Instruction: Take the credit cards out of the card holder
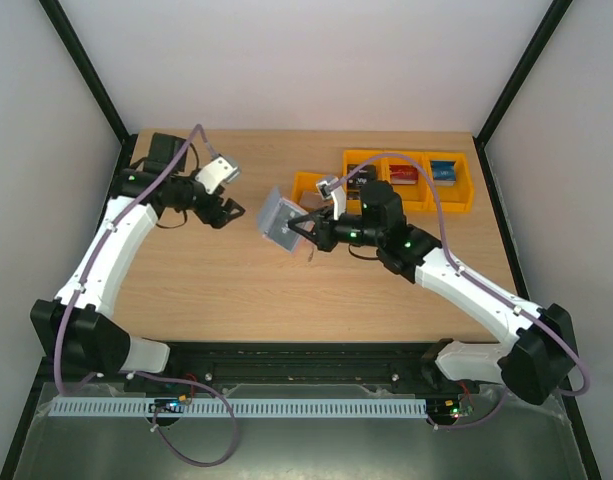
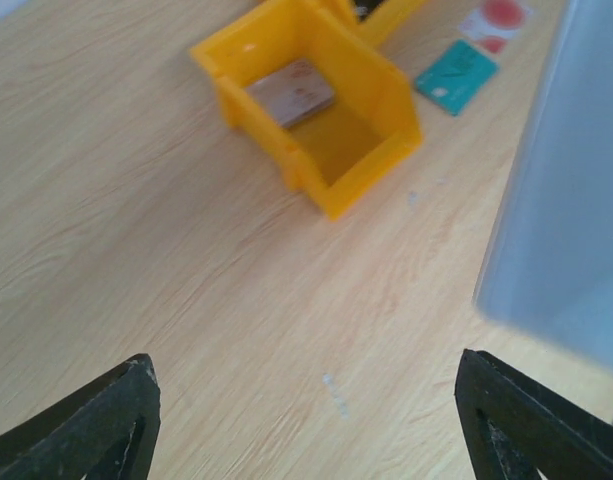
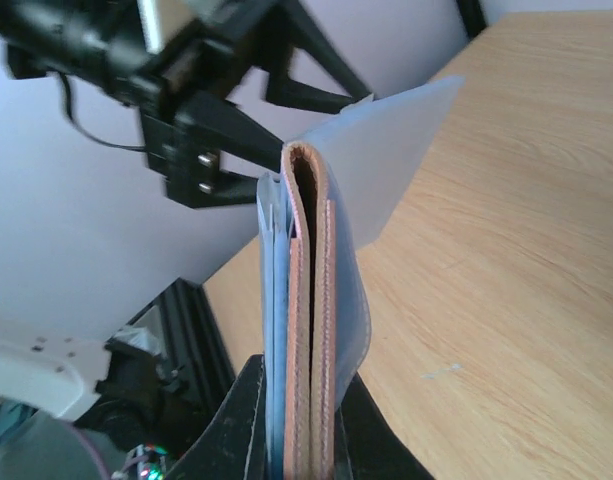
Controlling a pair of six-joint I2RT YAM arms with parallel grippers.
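From above, the right hand (image 1: 300, 232) is clamped on the flat pinkish-brown leather card holder (image 1: 282, 226), raised over the wooden desk (image 1: 206, 290). The left hand (image 1: 226, 212) hangs near, wide open and empty. Its wrist view shows the red-and-white card (image 2: 496, 18) lying on the desk. The right wrist view shows the thin light blue-grey plastic sleeve protruding from the holder: light, flexible, likely slick, best pinched at its exposed corner.
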